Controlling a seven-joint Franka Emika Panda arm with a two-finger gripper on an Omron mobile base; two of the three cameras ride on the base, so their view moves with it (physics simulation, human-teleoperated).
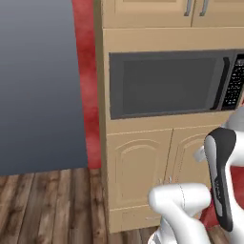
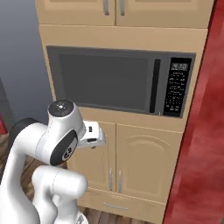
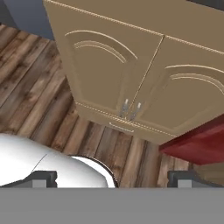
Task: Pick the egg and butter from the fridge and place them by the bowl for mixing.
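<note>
The claw point(image 3: 112, 177), fingers apart and empty, faces cupboard doors point(image 3: 131, 78); driving on risks bumping the cupboard.

The microwave point(image 1: 174, 83) runs off the right edge of the left base view, so its keypad point(image 1: 235, 82) is only partly shown there; the markings on the keypad point(image 2: 176, 86) are too small to read from either side. The upper cabinet doors point(image 2: 116, 9) are cut by the top edge, with just the lower ends of their handles showing. The arm point(image 2: 52, 144) covers part of the lower left cabinet door point(image 2: 98, 164). In the hand view, the gripper point(image 3: 113, 178) shows only its two dark fingertips point(image 3: 41, 178) above the bottom band; they appear set wide apart. The microwave's bottom is barely a dark sliver at that view's top right.
</note>
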